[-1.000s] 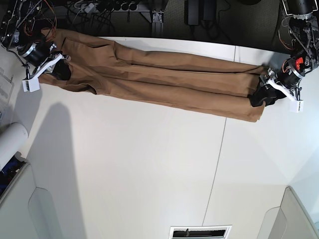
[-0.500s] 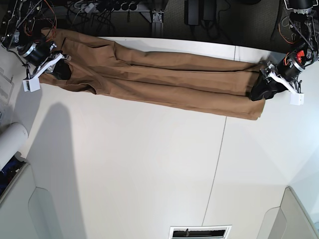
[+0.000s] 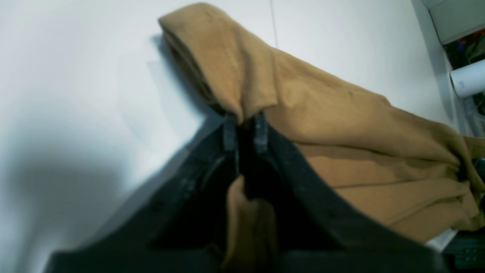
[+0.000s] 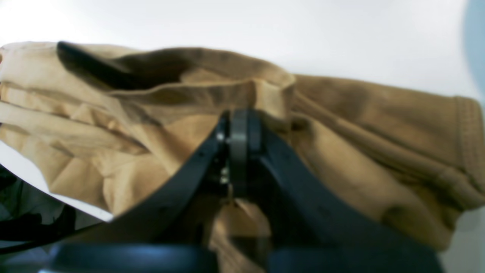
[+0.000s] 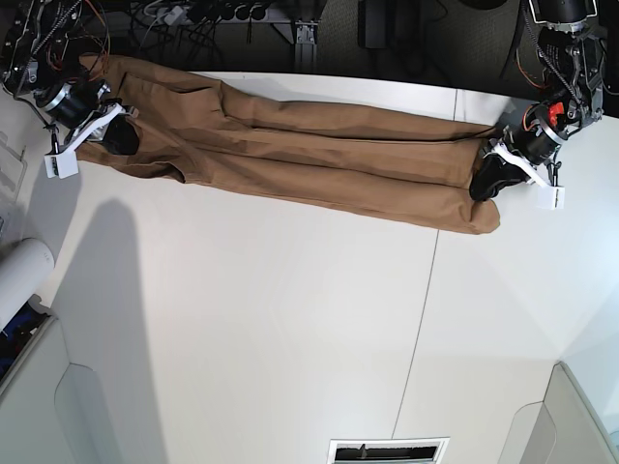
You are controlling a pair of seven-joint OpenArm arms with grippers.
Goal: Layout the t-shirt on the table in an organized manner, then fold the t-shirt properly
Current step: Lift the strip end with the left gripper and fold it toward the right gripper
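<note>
The tan t-shirt [image 5: 309, 155] lies stretched in a long narrow band across the far part of the white table [image 5: 290, 319]. At its right end in the base view, my left gripper [image 5: 481, 184] is shut on the cloth. The left wrist view shows the left gripper [image 3: 245, 125] pinching a fold of the t-shirt [image 3: 322, 106] just above the tabletop. My right gripper [image 5: 121, 135] holds the opposite end at far left. In the right wrist view the right gripper [image 4: 239, 121] is shut on bunched t-shirt [image 4: 360, 125] cloth.
A thin dark seam [image 5: 421, 319] runs down the table. A white roll [image 5: 19, 280] lies at the left edge. Grey-white bins [image 5: 58, 406] [image 5: 571, 416] sit at the near corners, and a slotted vent [image 5: 387, 450] at the near edge. Cables [image 5: 193, 14] hang behind the far edge.
My left gripper has closed on the shirt's right end and shifted a little leftward and farther back. The right gripper and the left end have stayed put.
</note>
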